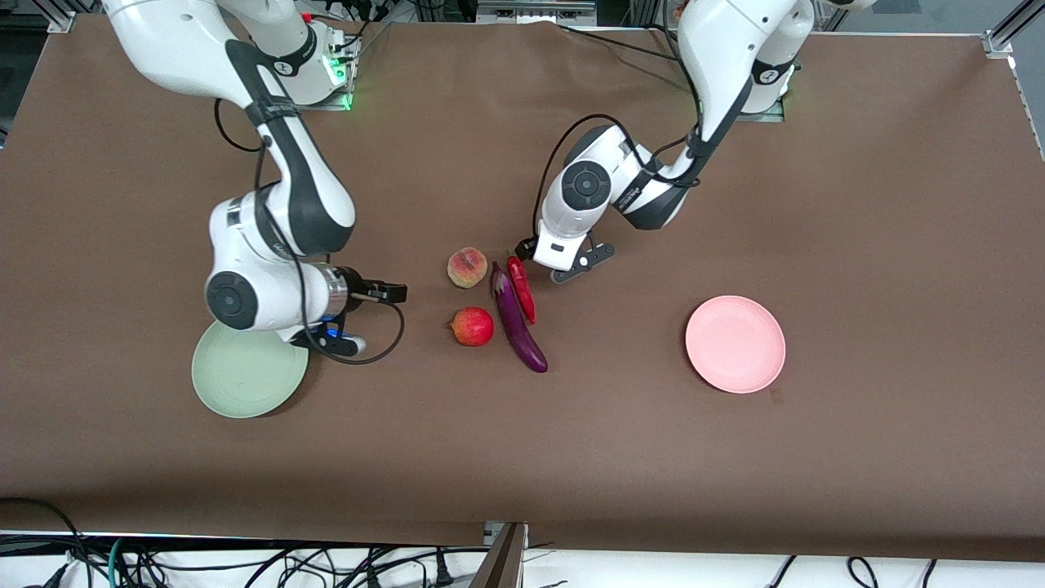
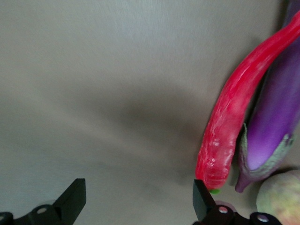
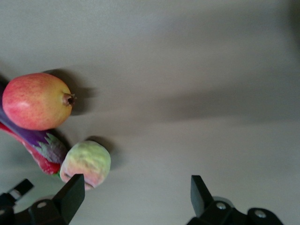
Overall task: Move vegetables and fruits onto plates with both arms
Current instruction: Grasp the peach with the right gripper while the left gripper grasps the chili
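The peach (image 1: 467,267), the red pomegranate-like fruit (image 1: 472,327), the purple eggplant (image 1: 518,322) and the red chili (image 1: 521,287) lie together mid-table. My left gripper (image 1: 562,260) hangs open over bare table beside the chili's stem end. In the left wrist view one fingertip (image 2: 202,197) stands close to the chili (image 2: 234,117), with the eggplant (image 2: 274,122) next to it. My right gripper (image 1: 371,318) is open and empty over the table between the mint green plate (image 1: 237,384) and the pomegranate-like fruit (image 3: 36,101). The pink plate (image 1: 735,344) lies toward the left arm's end.
Brown tabletop surrounds the group. The right arm's wrist overhangs the green plate's rim. Cables lie along the table edge nearest the front camera.
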Tool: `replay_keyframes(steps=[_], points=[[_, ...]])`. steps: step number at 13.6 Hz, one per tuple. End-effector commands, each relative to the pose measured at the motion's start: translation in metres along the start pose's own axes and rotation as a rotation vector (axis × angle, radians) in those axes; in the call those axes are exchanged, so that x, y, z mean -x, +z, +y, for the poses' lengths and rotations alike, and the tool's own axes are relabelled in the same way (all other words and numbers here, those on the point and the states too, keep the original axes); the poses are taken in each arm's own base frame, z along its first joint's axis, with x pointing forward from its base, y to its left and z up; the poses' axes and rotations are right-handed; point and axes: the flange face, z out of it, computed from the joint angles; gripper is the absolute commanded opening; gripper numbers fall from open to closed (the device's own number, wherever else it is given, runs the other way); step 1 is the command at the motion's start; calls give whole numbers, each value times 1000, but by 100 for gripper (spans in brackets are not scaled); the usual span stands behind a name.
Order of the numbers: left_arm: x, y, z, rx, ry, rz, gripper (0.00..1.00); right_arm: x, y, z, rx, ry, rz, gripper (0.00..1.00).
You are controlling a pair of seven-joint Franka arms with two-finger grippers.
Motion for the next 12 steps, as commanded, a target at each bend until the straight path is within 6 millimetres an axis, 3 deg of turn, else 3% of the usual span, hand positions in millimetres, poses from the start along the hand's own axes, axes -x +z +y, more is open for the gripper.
replay_keyframes(steps=[1,4,8,12], points=[[-18,-9,23,48,-52,15,100,3,17,-19,-18,67,17,100],[-33,-12,43,102,-101,-23,100,6,35,-35,-18,94,27,100],[-37,19,52,91,-96,-31,100,11,65,-63,-75,118,28,100],[-33,34,51,57,-47,12,100,21,71,-77,-73,160,31,100]])
